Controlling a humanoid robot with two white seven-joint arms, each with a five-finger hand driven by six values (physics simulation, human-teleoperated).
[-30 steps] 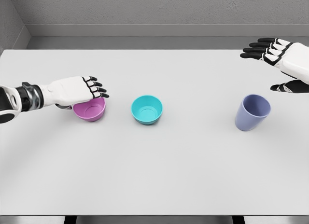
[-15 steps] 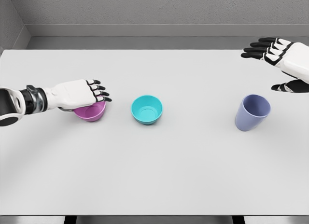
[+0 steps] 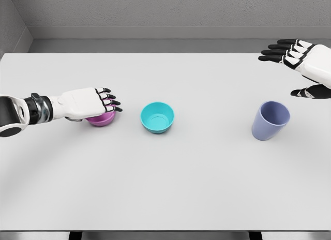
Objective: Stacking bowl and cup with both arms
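Note:
A pink bowl (image 3: 104, 118) sits on the white table (image 3: 170, 183) at the left. My left hand (image 3: 101, 104) lies low over it and hides most of it, fingers stretched across the rim; no closed grasp shows. A teal bowl (image 3: 158, 117) stands upright in the middle. At the right stands a purple cup (image 3: 270, 121), mouth up. My right hand (image 3: 285, 70) hovers open behind and above the cup, well apart from it, palm turned to the left.
A grey wall rises behind the table's far edge. The near table edge runs along the bottom of the view. Bare tabletop lies between the teal bowl and the cup.
My left hand has dropped lower onto the pink bowl and slid slightly right, covering more of it. The right hand has barely shifted.

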